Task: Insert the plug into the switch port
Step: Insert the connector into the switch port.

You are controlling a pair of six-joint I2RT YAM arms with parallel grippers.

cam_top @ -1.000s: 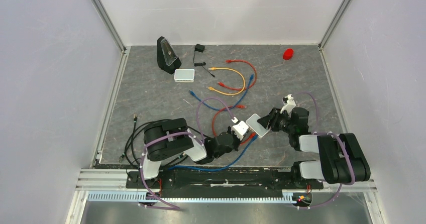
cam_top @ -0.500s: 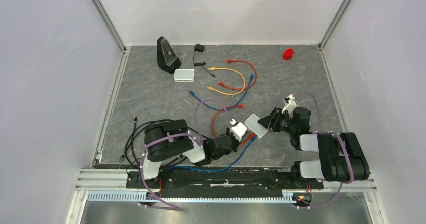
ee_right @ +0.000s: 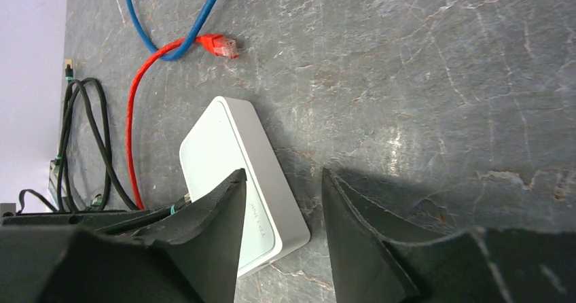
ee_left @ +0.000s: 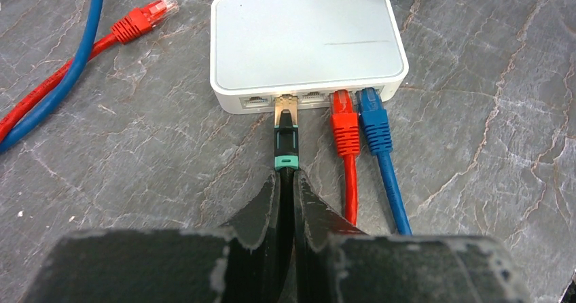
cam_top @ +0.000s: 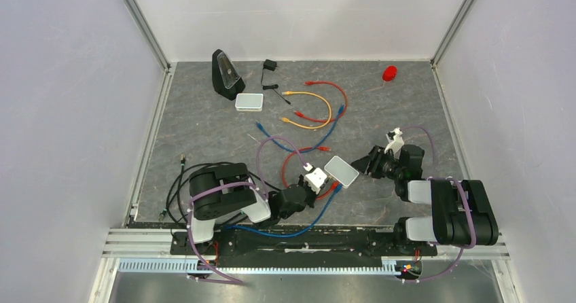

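Item: black plug (ee_left: 286, 136) with a teal band, pinched at its rear by the clenched fingers of the left gripper (ee_left: 286, 187). Its gold-coloured tip is set at the mouth of the switch port (ee_left: 285, 101), second from the left in the near edge of the pale switch (ee_left: 306, 41); depth of seating cannot be told. The switch is laid flat on the grey table (ee_left: 475, 147), with a red plug (ee_left: 344, 123) and a blue plug (ee_left: 375, 123) seated in the two rightmost ports. The right gripper (ee_right: 282, 177) is held with jaws apart and nothing grasped, a corner of the switch being seen in the gap.

Left arm (cam_top: 224, 198) and right arm (cam_top: 455, 211), big round black joints, pale grey-white parts between, thin purple cable (cam_top: 278, 138) looping along each, pointed black fingers (ee_left: 261, 215) with scuffed pale edges
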